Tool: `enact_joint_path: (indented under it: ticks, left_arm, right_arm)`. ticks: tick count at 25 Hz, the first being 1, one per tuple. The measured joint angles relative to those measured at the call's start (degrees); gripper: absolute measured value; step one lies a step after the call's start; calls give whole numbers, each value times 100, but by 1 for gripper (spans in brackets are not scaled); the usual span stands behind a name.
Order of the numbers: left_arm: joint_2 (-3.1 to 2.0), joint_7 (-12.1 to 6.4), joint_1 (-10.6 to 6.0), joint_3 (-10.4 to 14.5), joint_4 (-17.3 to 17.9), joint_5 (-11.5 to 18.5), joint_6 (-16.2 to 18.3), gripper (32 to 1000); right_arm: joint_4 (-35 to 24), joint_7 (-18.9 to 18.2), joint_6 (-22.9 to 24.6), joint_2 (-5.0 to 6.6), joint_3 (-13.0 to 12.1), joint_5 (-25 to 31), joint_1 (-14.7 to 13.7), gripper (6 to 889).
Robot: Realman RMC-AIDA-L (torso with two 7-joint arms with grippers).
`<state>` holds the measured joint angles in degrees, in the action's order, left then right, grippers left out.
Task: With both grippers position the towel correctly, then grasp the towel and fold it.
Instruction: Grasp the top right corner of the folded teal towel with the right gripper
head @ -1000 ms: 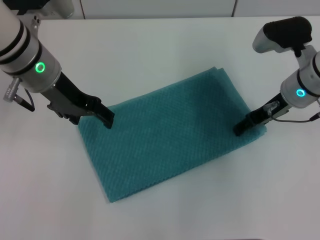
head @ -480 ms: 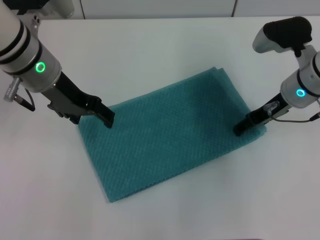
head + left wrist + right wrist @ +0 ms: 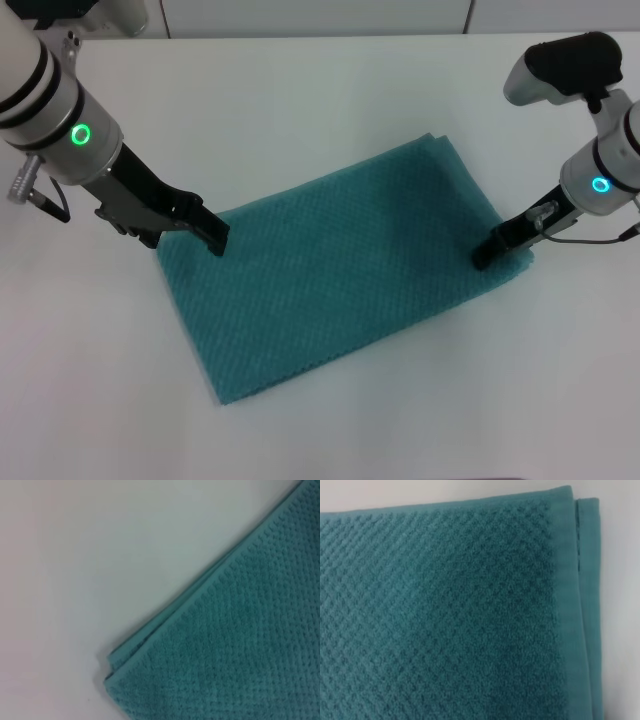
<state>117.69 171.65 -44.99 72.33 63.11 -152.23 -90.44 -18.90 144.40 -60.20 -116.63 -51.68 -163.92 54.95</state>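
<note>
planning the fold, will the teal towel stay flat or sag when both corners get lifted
The towel will probably sag: it is soft waffle-weave cloth lying limp on the table. Its doubled layers, seen offset at the corner in the wrist views, may slide apart unless both are pinched. With the left gripper and right gripper at opposite corners, the middle would likely droop.

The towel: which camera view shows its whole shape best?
The head view: the whole towel lies flat and slanted on the table, with a gripper at each of two corners. Each wrist view shows only one corner, with doubled layers at the edge.
</note>
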Motion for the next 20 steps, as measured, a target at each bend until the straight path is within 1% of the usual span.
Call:
enact_joint_path:
  ticks: [8,18,20]
  left_arm:
    - [0,0,7,0,0,0,0,908]
    - [0,0,26,0,0,-9,0,909]
    - [0,0,26,0,0,-9,0,909]
  right_arm:
    - [-4,0,3,0,-9,0,7,627]
    - [-54,-3,16,-14,-10,0,-17,179]
    - [-54,-23,17,-23,-13,0,-17,150]
